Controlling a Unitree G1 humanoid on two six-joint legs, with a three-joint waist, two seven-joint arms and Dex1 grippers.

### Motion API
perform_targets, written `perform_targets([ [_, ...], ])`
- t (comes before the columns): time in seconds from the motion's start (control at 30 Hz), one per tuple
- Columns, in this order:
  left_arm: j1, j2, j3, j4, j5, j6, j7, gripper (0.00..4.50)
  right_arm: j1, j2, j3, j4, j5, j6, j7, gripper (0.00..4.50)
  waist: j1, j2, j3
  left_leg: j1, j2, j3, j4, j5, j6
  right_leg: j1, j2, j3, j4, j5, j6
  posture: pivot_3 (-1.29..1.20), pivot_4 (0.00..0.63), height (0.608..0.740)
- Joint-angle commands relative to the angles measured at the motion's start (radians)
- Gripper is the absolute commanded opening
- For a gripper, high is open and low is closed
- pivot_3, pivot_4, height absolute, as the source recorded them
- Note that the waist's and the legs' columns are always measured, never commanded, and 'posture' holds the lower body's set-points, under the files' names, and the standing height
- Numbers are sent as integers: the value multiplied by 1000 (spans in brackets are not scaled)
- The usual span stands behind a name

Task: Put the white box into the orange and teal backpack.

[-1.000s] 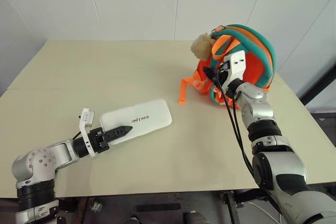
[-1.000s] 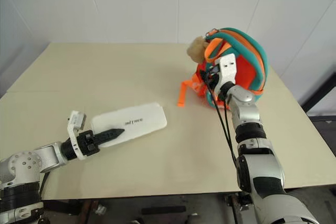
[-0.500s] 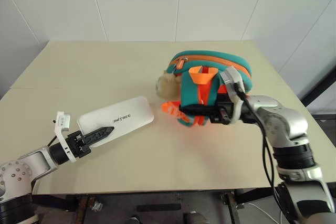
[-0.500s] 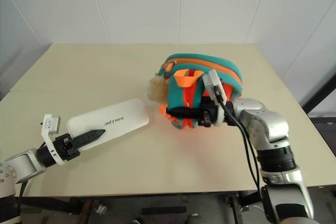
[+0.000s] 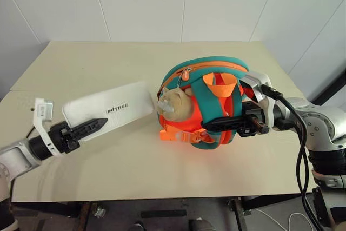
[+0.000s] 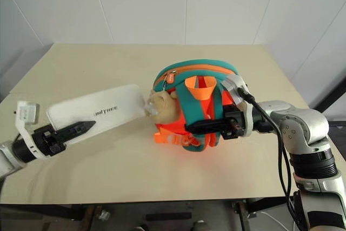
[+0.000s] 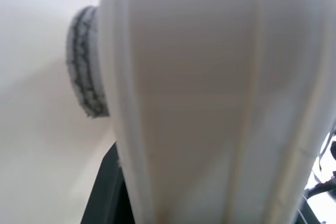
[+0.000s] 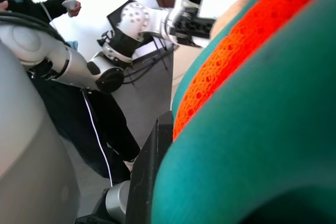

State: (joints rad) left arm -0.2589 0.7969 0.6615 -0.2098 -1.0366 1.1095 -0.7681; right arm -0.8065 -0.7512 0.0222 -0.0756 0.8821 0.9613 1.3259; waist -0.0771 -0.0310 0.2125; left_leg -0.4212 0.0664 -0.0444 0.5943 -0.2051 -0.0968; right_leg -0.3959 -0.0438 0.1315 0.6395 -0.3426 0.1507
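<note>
The left claw (image 5: 89, 128) is closed on one end of the white box (image 5: 108, 109). One black finger (image 5: 92, 127) lies on top of the box, next to the small dark letters. The box is held up off the table (image 5: 108, 63), over the left part of it, a bit nearer the front edge than the back edge. Its free end points at the orange and teal backpack (image 5: 208, 101) and stops just beside the beige plush animal (image 5: 175, 105) that hangs on the bag. You cannot tell if the box touches the plush toy.

The right claw (image 5: 213, 125) reaches in from the right edge of the table. Its black fingers are pinched tight on the straps of the backpack, teal and orange ones. The backpack is over the middle of the table, a little toward the right edge. You cannot tell if it rests on the table or hangs just above it. Its round teal and orange top faces the back edge, and an orange loop (image 5: 220, 84) sticks up in the middle. Orange strap ends (image 5: 175, 135) hang down at its front, close to the tabletop.

In the left wrist view the white box is very close up. In the right wrist view a person (image 8: 39, 11) in dark clothes stands behind a robot arm.
</note>
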Motion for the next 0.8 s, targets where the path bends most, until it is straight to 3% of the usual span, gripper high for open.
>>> perform_targets([
  [0.03,-8,49,-56,-65,53,-144,-116,1331,-31,4,19,18,-39,-49,40,18,1,0,0,0,0,0,0,0,0,0,0,0,0,0,0,0,150,740],
  [0.2,-76,76,-170,-61,103,-252,-192,1331,-29,38,47,36,-78,-81,43,18,6,0,0,0,0,0,-1,0,0,0,0,0,-1,0,0,0,150,740],
  [0.4,-167,68,-303,42,261,-442,-254,1331,0,75,41,5,-71,-69,21,18,20,0,0,-1,0,0,-1,0,0,0,0,0,-2,0,0,0,150,740],
  [0.57,-267,44,-274,116,215,-459,-268,1331,31,48,28,-23,-55,-45,30,18,24,0,0,-1,0,0,0,-1,1,0,0,0,-1,0,0,0,150,740],
  [0.8,-328,70,-313,188,268,-519,-349,1331,43,9,37,-30,-60,-39,56,18,21,0,0,-1,0,0,1,-1,1,0,0,0,0,0,0,0,150,740],
])
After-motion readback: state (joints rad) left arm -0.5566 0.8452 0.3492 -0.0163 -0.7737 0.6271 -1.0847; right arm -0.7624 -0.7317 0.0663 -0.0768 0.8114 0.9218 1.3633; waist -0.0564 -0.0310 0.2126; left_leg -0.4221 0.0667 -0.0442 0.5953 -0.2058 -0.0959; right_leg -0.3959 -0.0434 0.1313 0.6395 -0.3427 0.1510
